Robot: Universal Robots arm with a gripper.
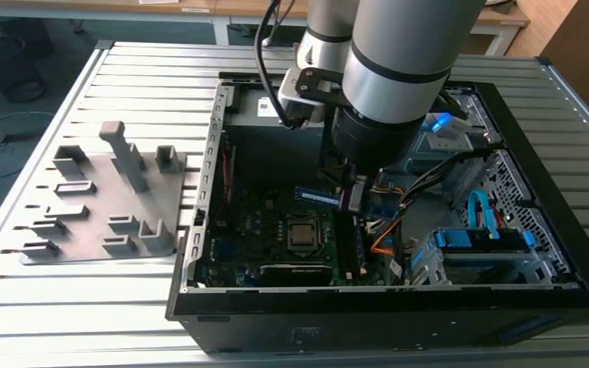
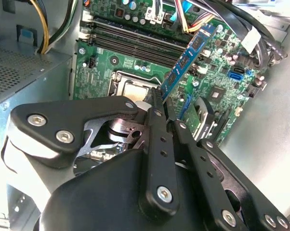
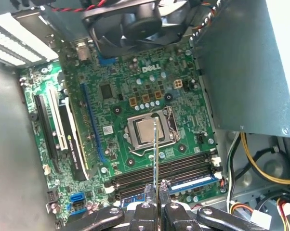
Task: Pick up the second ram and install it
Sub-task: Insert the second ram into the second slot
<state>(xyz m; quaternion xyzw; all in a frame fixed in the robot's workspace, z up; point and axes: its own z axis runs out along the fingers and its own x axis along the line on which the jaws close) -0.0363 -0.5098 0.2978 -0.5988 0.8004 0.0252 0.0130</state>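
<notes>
My gripper (image 1: 353,193) is inside the open computer case (image 1: 212,153), shut on the second ram (image 1: 318,196). The stick is a long thin blue-green board with black chips. In the second wrist view it juts out from between the gripper (image 2: 163,105) fingers, tilted over the motherboard (image 2: 222,53). In the first wrist view the ram (image 3: 155,154) shows edge-on above the gripper (image 3: 157,206), hovering over the processor socket (image 3: 147,131) and apart from the memory slots (image 3: 159,172). One slot nearest the case wall holds a blue stick (image 3: 193,183).
A grey holder tray (image 1: 110,201) with upright blocks lies on the slatted table at the exterior view's left. Bundled cables (image 1: 417,184), a blue flat cable (image 1: 478,211) and drive bays crowd the case's right side. A fan (image 3: 130,24) sits above the board.
</notes>
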